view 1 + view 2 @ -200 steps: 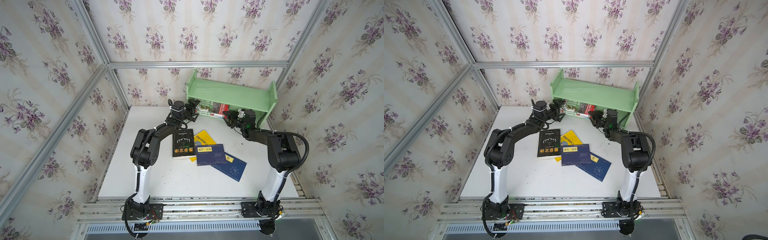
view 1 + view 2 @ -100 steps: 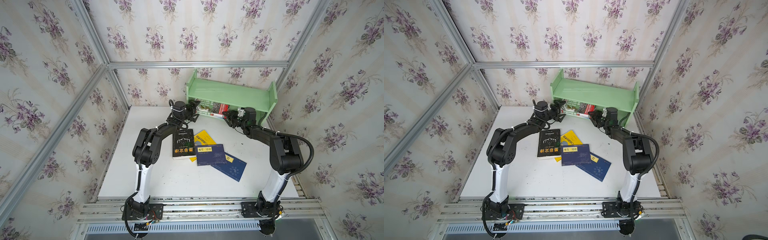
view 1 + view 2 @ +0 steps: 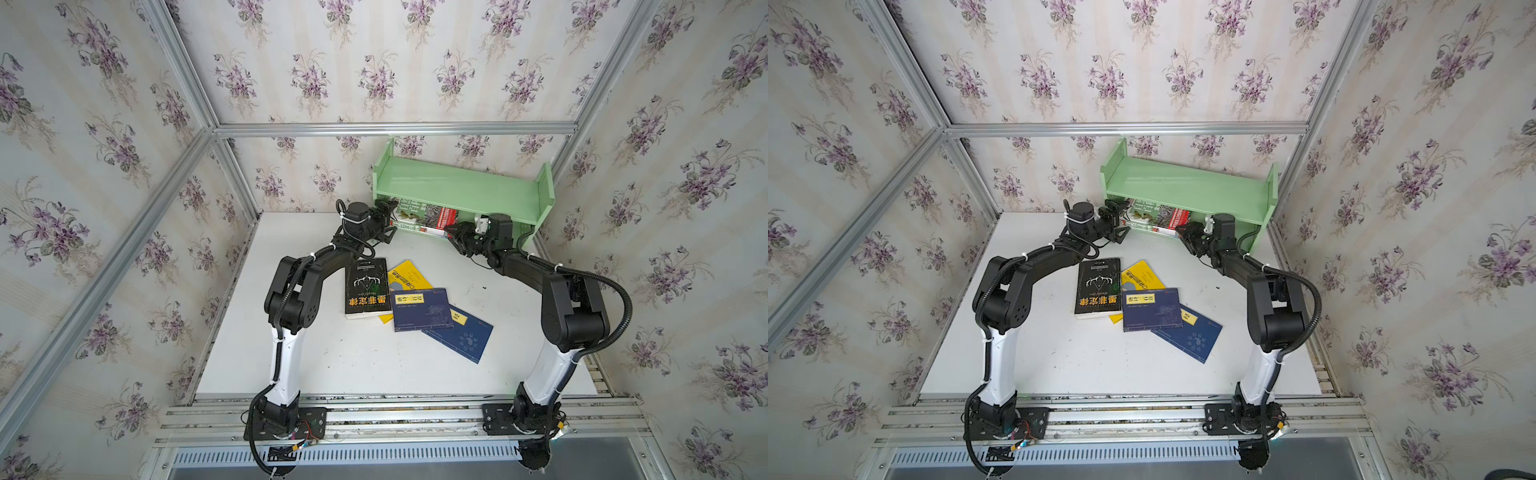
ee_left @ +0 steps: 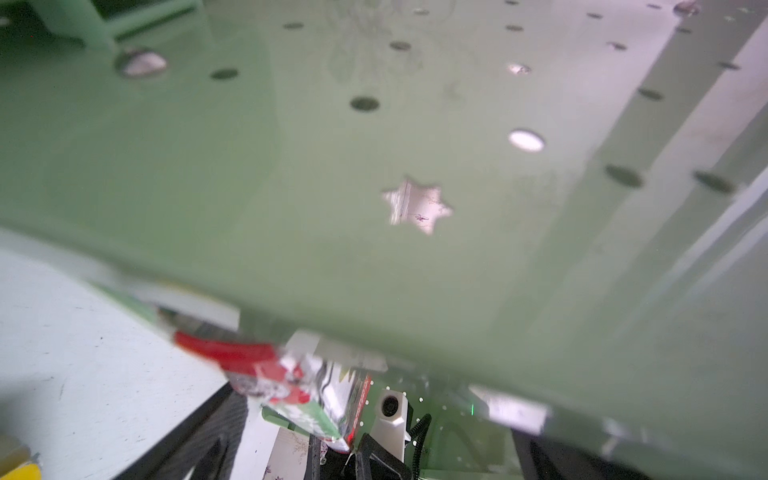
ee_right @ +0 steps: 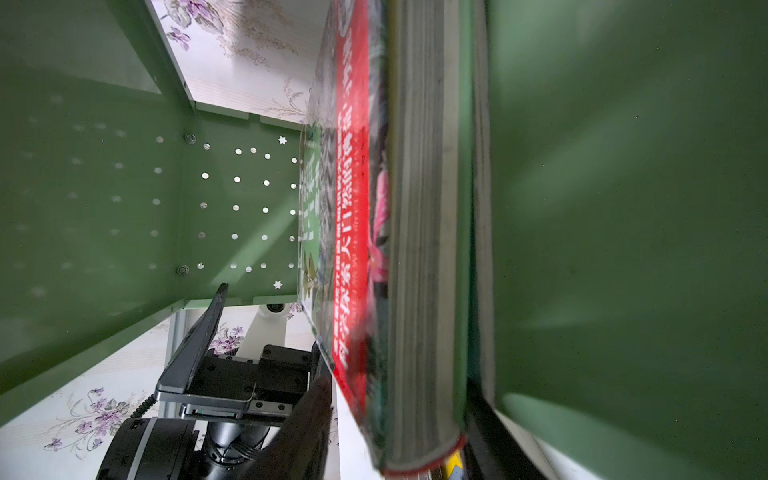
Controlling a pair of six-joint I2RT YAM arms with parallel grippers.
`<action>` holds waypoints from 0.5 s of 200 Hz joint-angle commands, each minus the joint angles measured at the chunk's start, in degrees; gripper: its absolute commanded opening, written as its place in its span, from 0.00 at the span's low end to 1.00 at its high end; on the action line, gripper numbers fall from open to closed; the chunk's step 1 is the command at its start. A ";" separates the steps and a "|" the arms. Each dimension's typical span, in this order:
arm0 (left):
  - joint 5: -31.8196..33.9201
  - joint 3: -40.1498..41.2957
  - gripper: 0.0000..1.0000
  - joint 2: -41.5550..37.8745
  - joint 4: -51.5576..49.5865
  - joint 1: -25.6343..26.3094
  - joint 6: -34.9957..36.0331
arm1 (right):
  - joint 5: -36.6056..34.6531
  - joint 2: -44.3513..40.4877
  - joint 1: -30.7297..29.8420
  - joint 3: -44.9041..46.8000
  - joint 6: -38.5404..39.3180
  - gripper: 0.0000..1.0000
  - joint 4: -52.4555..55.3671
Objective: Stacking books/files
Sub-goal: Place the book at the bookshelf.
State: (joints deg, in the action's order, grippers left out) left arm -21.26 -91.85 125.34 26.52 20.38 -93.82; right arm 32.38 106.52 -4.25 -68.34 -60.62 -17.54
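Right claw (image 3: pixel 453 237), about half closed, a finger on either face of the green book (image 3: pixel 424 214) at the end nearest my right arm; I read this as a grip on it. In the right wrist view a thin pale layer (image 5: pixel 484 208) lies under the page block, perhaps a second book; whether it is inside the grip I cannot tell. Left claw (image 3: pixel 390 220), spread to its widest and empty, just beside the opposite end of the same book; contact cannot be made out. The green book lies flat on the lower tier of the pale green shelf (image 3: pixel 457 187), its red band showing past the front edge of the top board in both top views. On the table (image 3: pixel 332 365), well apart from the shelf, four loose books: the black book (image 3: pixel 368 289) resting on one edge of the yellow book (image 3: pixel 409 274), the upper navy book (image 3: pixel 422 309) lying over the yellow one and over a corner of the lower navy book (image 3: pixel 465 338). My judgement of progress: the stack is begun on the shelf, one book certain, perhaps two, and possibly not pushed fully home; four books are left for me to fetch, so less than half is done.
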 commanded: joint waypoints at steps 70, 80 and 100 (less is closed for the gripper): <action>0.21 -1.49 0.99 1.16 4.15 -0.25 -2.84 | -1.62 0.18 0.07 -0.98 1.08 0.51 -0.48; 0.22 -1.57 0.99 1.14 4.19 -0.25 -2.94 | -1.56 0.14 0.05 -0.92 1.04 0.51 -0.37; 0.47 -1.91 0.99 1.39 4.25 -0.34 -3.16 | -1.70 -0.21 0.05 -0.68 1.24 0.52 0.17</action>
State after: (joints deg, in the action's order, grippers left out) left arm -21.28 -92.95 126.39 27.42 20.12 -95.53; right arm 32.40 106.59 -4.23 -68.58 -60.62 -17.15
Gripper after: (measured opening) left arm 0.993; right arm 0.512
